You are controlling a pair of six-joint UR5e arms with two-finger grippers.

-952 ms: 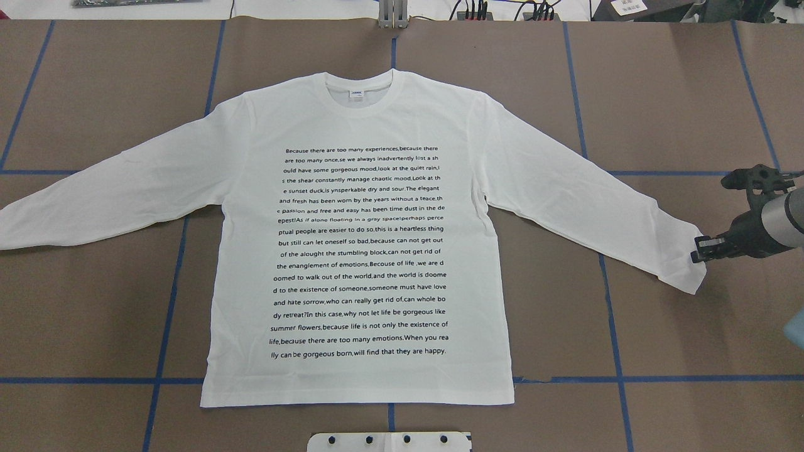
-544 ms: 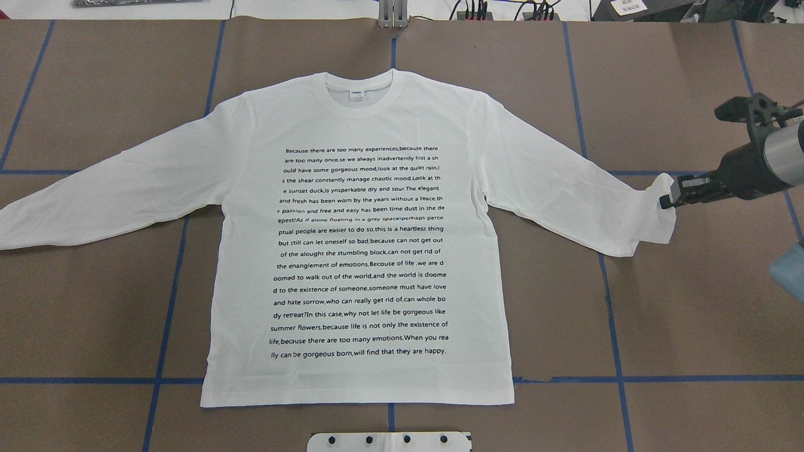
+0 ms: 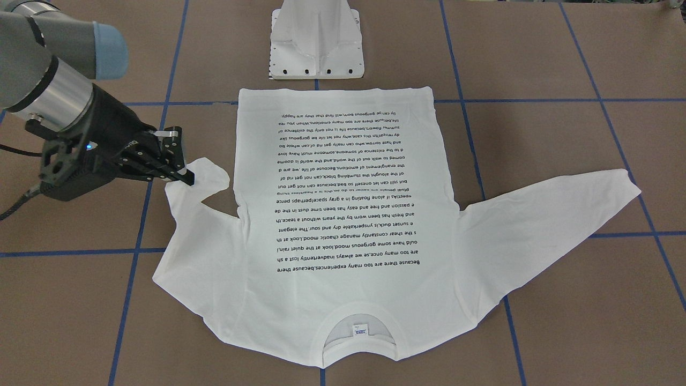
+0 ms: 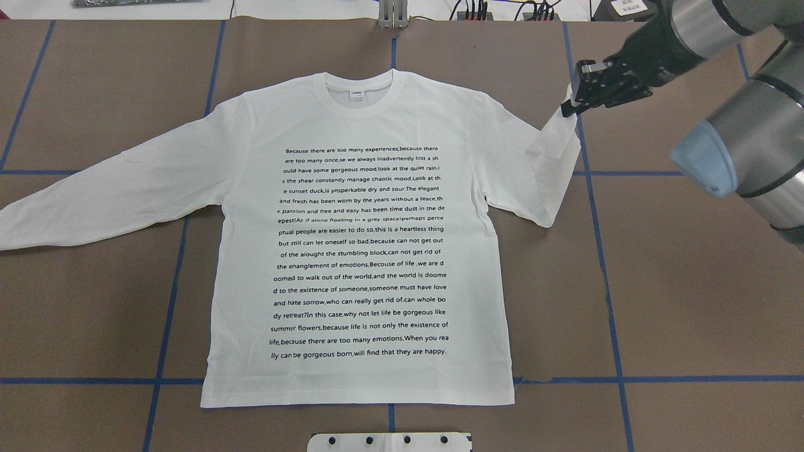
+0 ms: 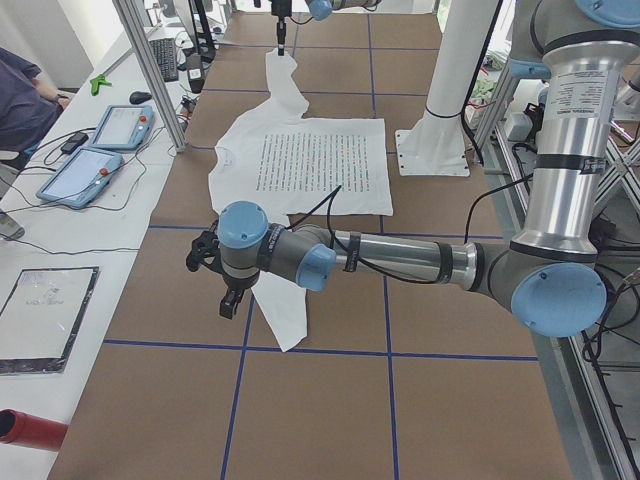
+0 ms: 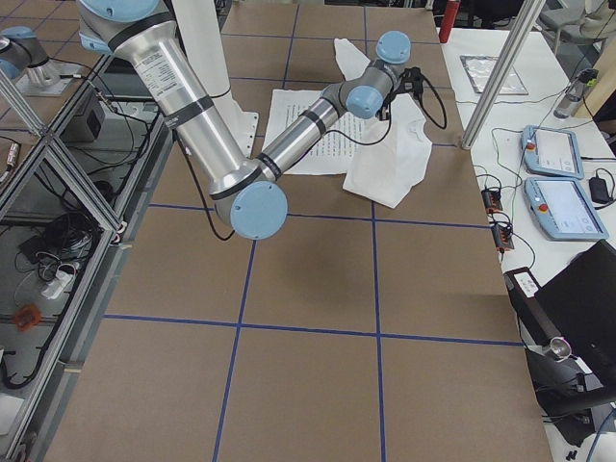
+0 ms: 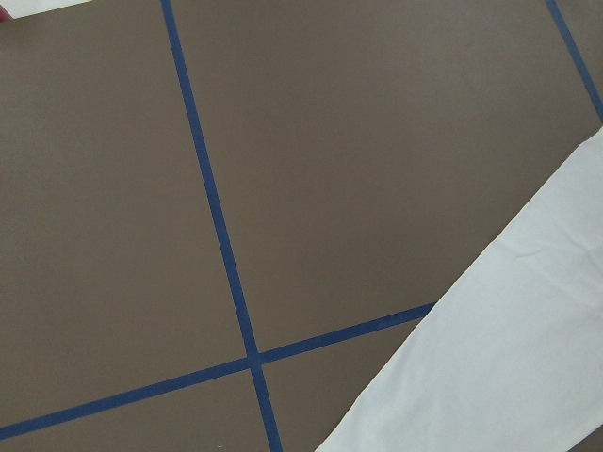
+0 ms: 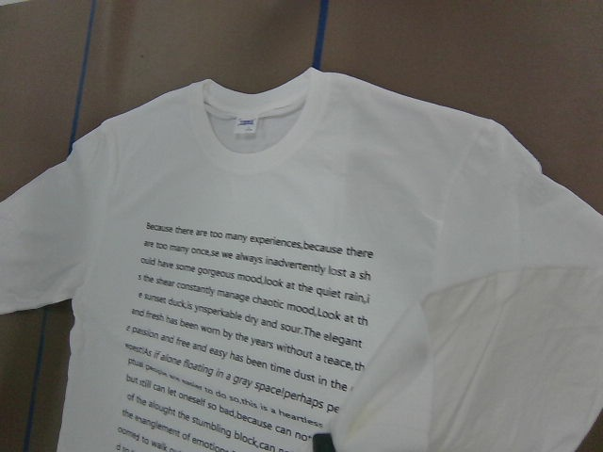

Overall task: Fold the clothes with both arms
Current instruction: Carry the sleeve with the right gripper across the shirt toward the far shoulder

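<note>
One cuff of the shirt (image 4: 440,125) tight in the right tool (image 4: 569,109), aloft; left tool (image 5: 231,306), empty, open or closed unclear.

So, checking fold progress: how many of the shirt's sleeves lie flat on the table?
1: the left sleeve, stretched out flat on the robot's left. The right sleeve is raised by its cuff, pinched in the right gripper.

left gripper (image 5: 230,300): side view only, can't tell whether its jaws are apart or closed
shirt (image 4: 377,251) cuff: bit pinched between the right gripper (image 4: 567,110) fingers is covered by them
other sleeve (image 4: 94,201): tip chopped by the overhead edge, well away from any fingers
neck label (image 3: 359,331): print too tiny to read
</note>
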